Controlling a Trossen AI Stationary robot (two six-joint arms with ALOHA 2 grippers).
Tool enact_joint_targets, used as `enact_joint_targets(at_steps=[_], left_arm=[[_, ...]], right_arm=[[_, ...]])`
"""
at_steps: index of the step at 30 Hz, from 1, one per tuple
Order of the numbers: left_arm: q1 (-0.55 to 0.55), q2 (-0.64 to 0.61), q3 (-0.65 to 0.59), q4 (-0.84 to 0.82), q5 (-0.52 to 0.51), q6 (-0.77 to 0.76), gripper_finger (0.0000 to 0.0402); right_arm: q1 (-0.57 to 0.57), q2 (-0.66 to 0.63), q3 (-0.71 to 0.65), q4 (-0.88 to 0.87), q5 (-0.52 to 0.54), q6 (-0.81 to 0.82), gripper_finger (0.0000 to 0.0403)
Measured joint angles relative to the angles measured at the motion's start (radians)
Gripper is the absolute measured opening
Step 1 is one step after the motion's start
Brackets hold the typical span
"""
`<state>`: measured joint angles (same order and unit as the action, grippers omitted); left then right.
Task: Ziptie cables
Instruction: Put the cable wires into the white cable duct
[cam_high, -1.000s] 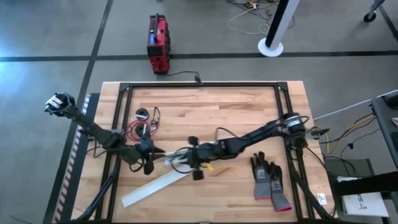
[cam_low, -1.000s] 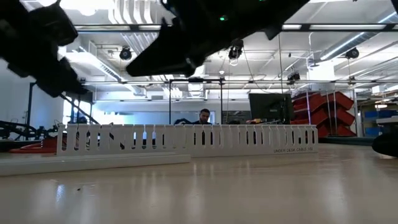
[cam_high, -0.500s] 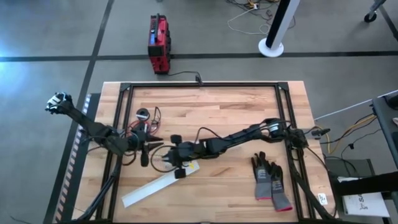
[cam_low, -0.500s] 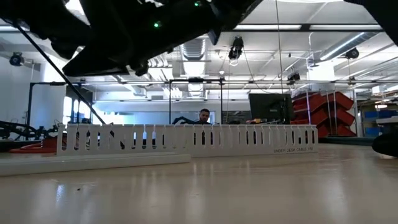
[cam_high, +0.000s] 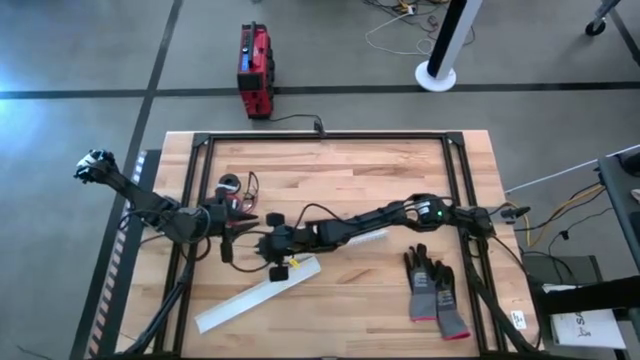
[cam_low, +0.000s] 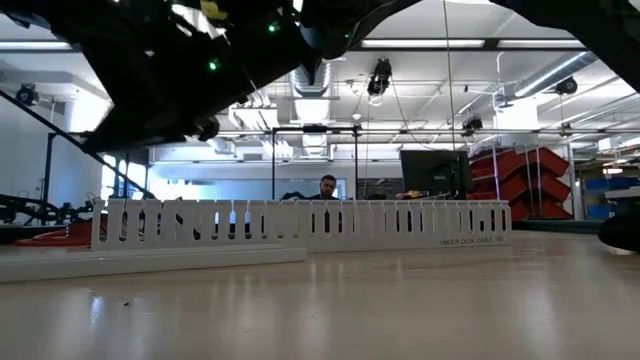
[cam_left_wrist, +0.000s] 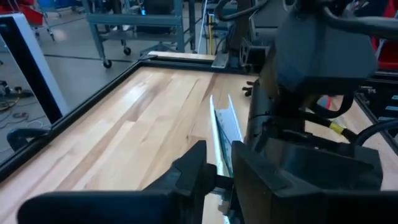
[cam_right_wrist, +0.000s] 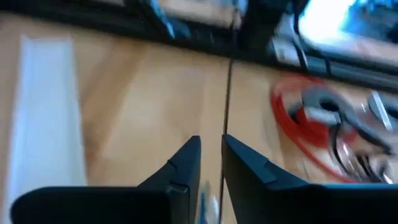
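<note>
Reaching further left: right end effector (cam_high: 268, 243)

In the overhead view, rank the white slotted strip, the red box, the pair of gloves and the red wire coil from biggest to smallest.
1. White slotted strip, longest, partly under the arms.
2. Pair of gloves and red box: look about alike; I won't rank them.
3. Red wire coil, smallest.

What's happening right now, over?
Both grippers meet mid-table, left side. Cables loose beside them, not tied. White slotted strip lies just beneath.
</note>
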<state>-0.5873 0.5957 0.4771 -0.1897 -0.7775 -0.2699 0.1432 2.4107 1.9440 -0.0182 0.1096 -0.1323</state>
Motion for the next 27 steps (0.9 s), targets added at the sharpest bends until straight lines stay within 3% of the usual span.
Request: enact_joint_targets(at_steps=[9, 19, 22, 27], left_arm=[[0.0, 0.007, -0.004, -0.012, 0.001, -0.004, 0.0059], [0.0, 0.013, -0.008, -0.013, -0.002, -0.014, 0.0059], [0.0, 0.021, -0.012, -0.014, -0.026, -0.085, 0.0059], [0.0, 0.055, -0.026, -0.017, -0.115, -0.181, 0.0059]], right_arm=[[-0.007, 0.0, 0.035, -0.06, 0.028, 0.01, 0.0027], [0.016, -0.03, 0.075, -0.238, 0.072, 0.014, 0.0077], [0.035, -0.044, 0.1, -0.334, 0.141, 0.01, 0.0089], [0.06, -0.045, 0.109, -0.334, 0.256, -0.025, 0.0093]])
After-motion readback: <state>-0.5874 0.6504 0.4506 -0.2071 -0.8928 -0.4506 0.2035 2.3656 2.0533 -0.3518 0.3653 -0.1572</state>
